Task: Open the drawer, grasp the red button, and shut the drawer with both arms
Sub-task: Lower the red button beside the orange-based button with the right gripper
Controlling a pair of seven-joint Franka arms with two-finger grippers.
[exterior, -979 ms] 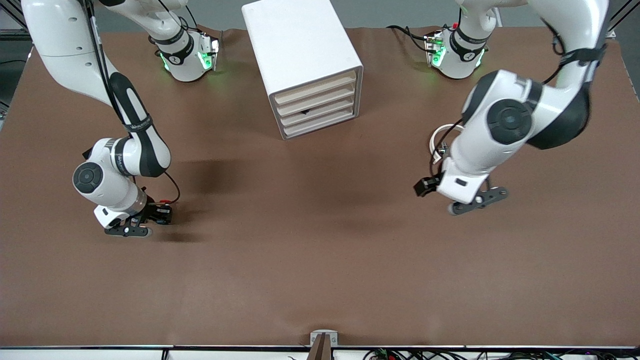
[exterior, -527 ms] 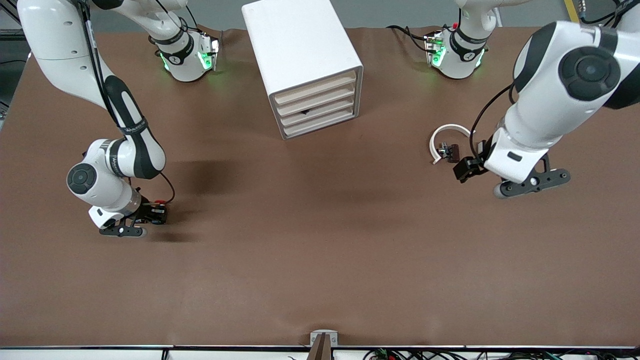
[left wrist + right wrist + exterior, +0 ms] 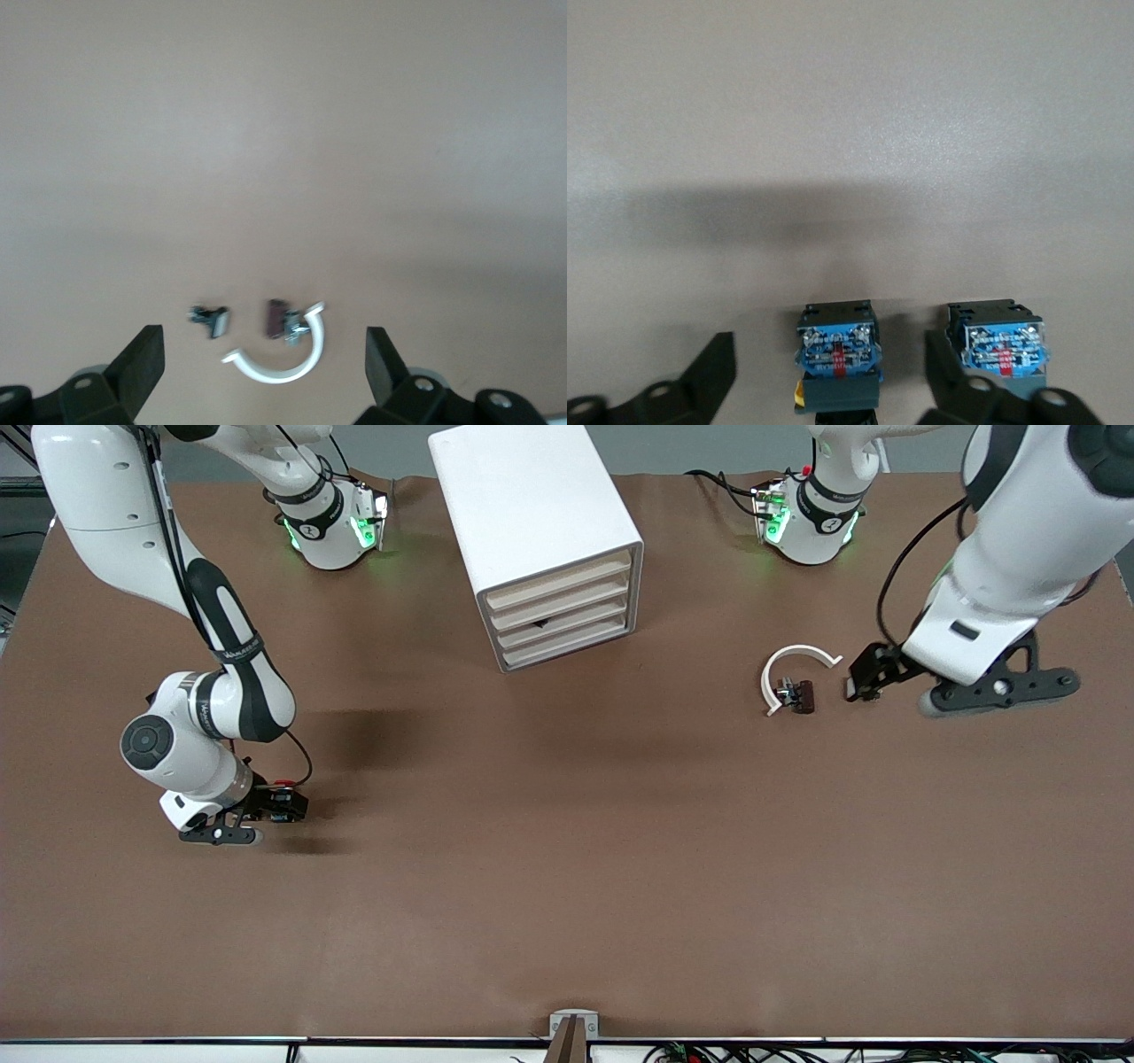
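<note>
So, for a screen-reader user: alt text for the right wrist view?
The open right gripper sits low over the brown table, with two blue-backed button blocks side by side: one between its fingers, one beside a finger.

We count one white box cabinet point(image 3: 539, 536) with four beige-fronted drawers point(image 3: 560, 608), one curved white plastic clamp point(image 3: 791, 669), and two blue-backed black push buttons point(image 3: 837, 354).

White jointed arms point(image 3: 133, 522), black bands, green lights
</note>
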